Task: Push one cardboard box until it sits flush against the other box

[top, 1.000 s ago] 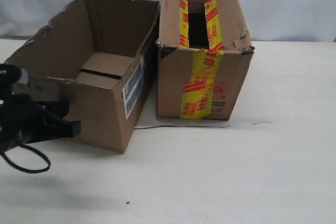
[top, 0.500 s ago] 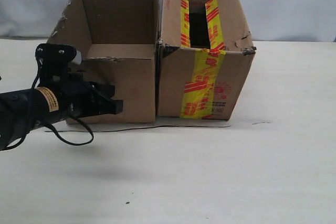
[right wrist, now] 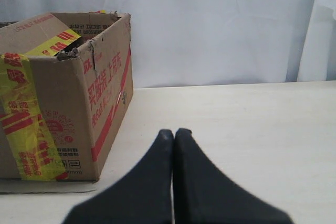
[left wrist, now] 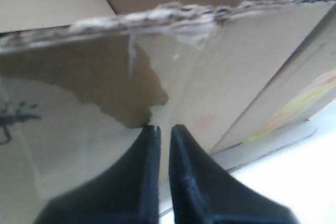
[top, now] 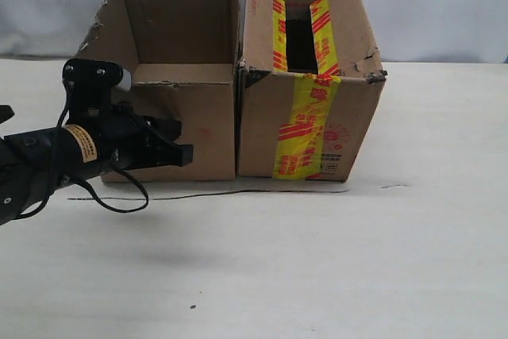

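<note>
The plain cardboard box [top: 205, 113], its top edges ragged and torn, stands on the pale counter [top: 333, 260] with its right wall against the left wall of the other box [top: 262, 125]. The exterior view shows no gap along the seam between them. Their front faces line up almost evenly. The other box carries a wide yellow tape strip [top: 305, 129] printed in red, running over its open top and down its front.

The black left arm [top: 48, 160] reaches in low from the left of the exterior view. It bears a small yellow label [top: 82, 142], and a dark cable [top: 119, 200] loops beneath it. The left claw [top: 184, 152] sits in front of the lower front face of the cardboard box. In the left wrist view the left claw [left wrist: 164, 128] is drawn together to a thin slit and grasps nothing. Its tips point at the scuffed front panel of the cardboard box [left wrist: 236, 66], close to it, though whether they touch cannot be told. The other box [left wrist: 315, 93] shows at the edge of that view.

In the right wrist view the right claw [right wrist: 174, 132] is clenched, its fingers pressed together on nothing. It hangs over bare counter [right wrist: 252, 129], well apart from the taped other box [right wrist: 68, 103]. A white curtain [top: 444, 5] hangs behind the scene.
</note>
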